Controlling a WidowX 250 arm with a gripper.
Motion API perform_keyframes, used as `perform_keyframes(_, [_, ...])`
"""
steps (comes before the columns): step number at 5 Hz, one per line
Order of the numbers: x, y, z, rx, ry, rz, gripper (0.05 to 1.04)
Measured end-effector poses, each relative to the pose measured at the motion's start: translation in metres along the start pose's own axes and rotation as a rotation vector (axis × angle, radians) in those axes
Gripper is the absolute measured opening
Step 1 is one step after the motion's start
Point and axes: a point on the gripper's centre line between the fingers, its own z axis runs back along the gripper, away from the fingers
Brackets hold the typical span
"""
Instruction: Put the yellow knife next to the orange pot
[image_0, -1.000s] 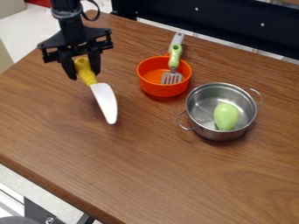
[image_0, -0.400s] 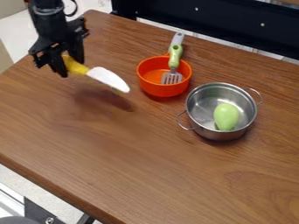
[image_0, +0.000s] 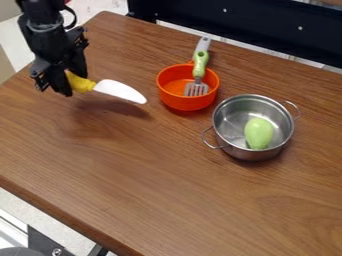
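Since the toy knife with yellow handle and long white blade (image_0: 119, 90) points potward, short shift right, then down

My black two-finger gripper (image_0: 73, 84) is clamped on the handle, view-left of the round orange plastic-looking pot (image_0: 184, 102). Long axis runs handle to tip toward the pot's lower-left side, tip nearest, just short of the wall. Shadow (image_0: 123, 108) suggests the knife hangs slightly above the brown wooden table (image_0: 167, 175). Probably small move right, lower, let go; overshoot could nudge the pot.
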Motion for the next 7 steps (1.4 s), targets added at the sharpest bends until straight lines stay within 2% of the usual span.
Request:
perform_keyframes(1, [0.002, 0.000, -0.003, 0.050, 0.013, 0.050, 0.485])
perform_keyframes(2, [0.004, 0.002, -0.006, 0.061, -0.001, 0.121, 0.485])
perform_keyframes(3, [0.004, 0.004, -0.017, 0.109, 0.038, 0.257, 0.485])
perform_keyframes(4, [0.003, 0.013, -0.024, 0.119, -0.005, 0.349, 0.485])
perform_keyframes(5, [0.003, 0.013, -0.024, 0.120, -0.013, 0.453, 0.485])
perform_keyframes(6, [-0.002, 0.016, -0.022, 0.160, -0.026, 0.522, 0.485])
perform_keyframes(7, [-0.007, 0.006, -0.015, 0.167, 0.004, 0.564, 0.485])
